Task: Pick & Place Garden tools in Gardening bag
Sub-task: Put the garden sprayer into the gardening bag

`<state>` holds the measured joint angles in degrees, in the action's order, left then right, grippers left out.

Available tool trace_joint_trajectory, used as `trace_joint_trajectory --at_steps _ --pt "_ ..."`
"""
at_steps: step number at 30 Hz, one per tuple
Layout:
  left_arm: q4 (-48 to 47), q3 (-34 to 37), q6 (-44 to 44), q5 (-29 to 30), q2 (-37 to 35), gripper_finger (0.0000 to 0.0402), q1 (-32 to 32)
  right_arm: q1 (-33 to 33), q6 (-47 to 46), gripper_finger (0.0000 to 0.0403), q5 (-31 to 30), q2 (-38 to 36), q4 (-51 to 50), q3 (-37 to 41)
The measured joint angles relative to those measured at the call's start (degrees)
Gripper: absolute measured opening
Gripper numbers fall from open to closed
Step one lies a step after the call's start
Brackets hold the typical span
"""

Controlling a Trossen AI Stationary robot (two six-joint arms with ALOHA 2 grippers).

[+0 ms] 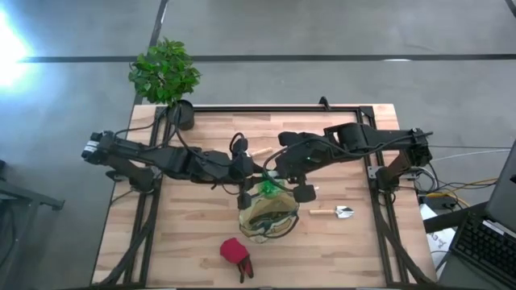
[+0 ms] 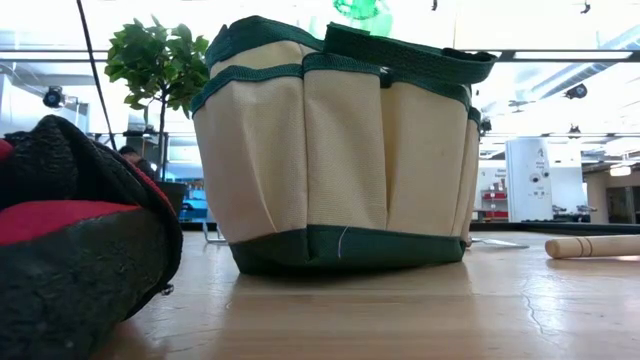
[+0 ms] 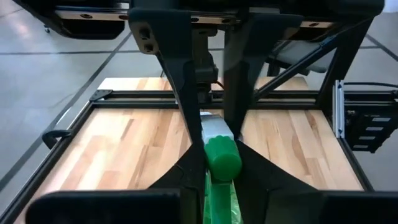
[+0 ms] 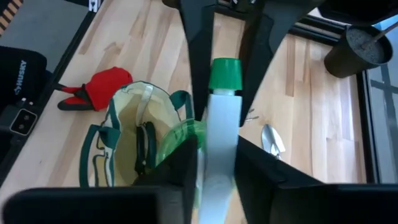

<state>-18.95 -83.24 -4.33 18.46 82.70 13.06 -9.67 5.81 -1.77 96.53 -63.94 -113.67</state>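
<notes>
The green spray bottle (image 1: 269, 188) with its white top (image 4: 221, 130) hangs above the open tan gardening bag (image 1: 270, 217), which stands on its base on the table. My left gripper (image 3: 222, 171) and my right gripper (image 4: 217, 168) meet at the bottle's top, and the left is shut on it while the right is letting go. A dark tool (image 4: 144, 146) lies inside the bag. The red glove (image 1: 236, 252) lies near the table's near edge. A wooden-handled trowel (image 1: 339, 213) lies to the right of the bag. Another wooden handle (image 1: 260, 151) lies beyond the arms. My left gripper pinches the bottle's round green nozzle cap (image 3: 222, 155) between its two fingers, coming from the table's left. The green body (image 3: 217, 202) hangs below, clear of the bag. My right gripper is letting go of the white spray top (image 4: 222, 146) between its two fingers, just behind the green cap (image 4: 224, 73), coming from the table's right. The translucent green body (image 4: 180, 140) hangs beside the fingers, above the bag's mouth.
A leafy potted plant (image 1: 165, 71) in a black pot (image 1: 184, 114) stands at the far left corner. A black frame (image 1: 274, 107) runs along the table's edges. In the low view the glove (image 2: 70, 230) is close by, and the bag (image 2: 335, 150) stands behind it.
</notes>
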Motion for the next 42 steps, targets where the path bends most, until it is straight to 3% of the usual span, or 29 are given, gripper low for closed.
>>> trace_joint_trajectory --at_steps 6,12,18,27,30,36,42 --pt "-0.8 0.0 0.7 0.3 0.0 0.0058 -0.1 -0.1 -0.9 0.0146 0.1 -0.1 -1.1 0.0" --pt "-4.5 0.0 0.1 1.4 -1.1 0.0058 -0.1 -0.1 -4.4 0.017 0.4 -1.4 -9.6 -1.7" --pt "-4.3 0.0 -1.8 1.1 -3.5 0.0058 1.3 -0.1 -8.5 0.0176 -0.1 -3.7 -13.9 -1.9" --pt "-3.3 0.7 -2.6 1.2 -4.3 0.0058 6.7 -0.1 -12.1 0.0162 -8.5 -9.4 -14.8 1.3" --pt "0.1 2.9 -2.7 4.1 -4.3 0.0058 8.7 -0.1 -13.2 0.0159 -10.9 -11.2 -14.3 2.9" --pt "8.4 9.8 -6.0 16.4 -4.3 0.0058 12.0 0.0 -16.2 0.0167 -19.3 -15.2 -13.5 8.8" --pt "18.5 17.2 -12.6 18.0 -4.3 0.0058 13.9 0.0 -19.0 0.0174 -22.6 -18.7 -13.3 14.5"
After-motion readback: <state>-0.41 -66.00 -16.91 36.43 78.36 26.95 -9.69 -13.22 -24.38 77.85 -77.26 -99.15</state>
